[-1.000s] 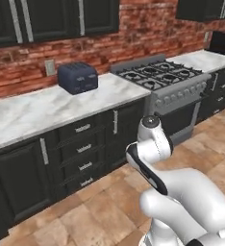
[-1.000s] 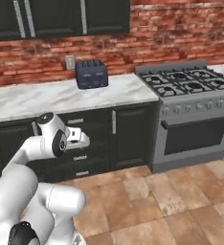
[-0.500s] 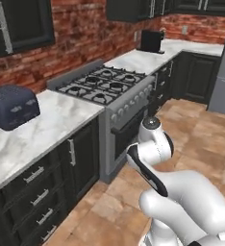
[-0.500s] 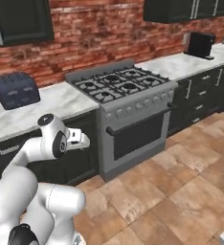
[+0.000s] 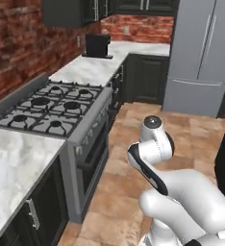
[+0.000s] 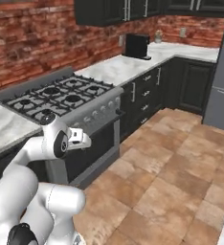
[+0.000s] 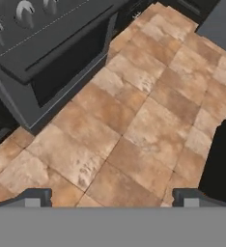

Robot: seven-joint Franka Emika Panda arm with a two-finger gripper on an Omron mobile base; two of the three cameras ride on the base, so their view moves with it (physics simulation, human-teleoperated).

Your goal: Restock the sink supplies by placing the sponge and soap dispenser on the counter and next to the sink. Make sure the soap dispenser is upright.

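counter point(image 5: 93, 67) — marble, runs past stove point(image 5: 52, 108) | tile floor point(image 7: 134, 111) open | jaws spread wide — nothing held

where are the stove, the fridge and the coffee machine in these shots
stove point(image 5: 49, 108), left base view, on the burner grates
fridge point(image 5: 203, 53), left base view, on its grey door front
coffee machine point(image 6: 137, 46), right base view, on its dark body on the far counter
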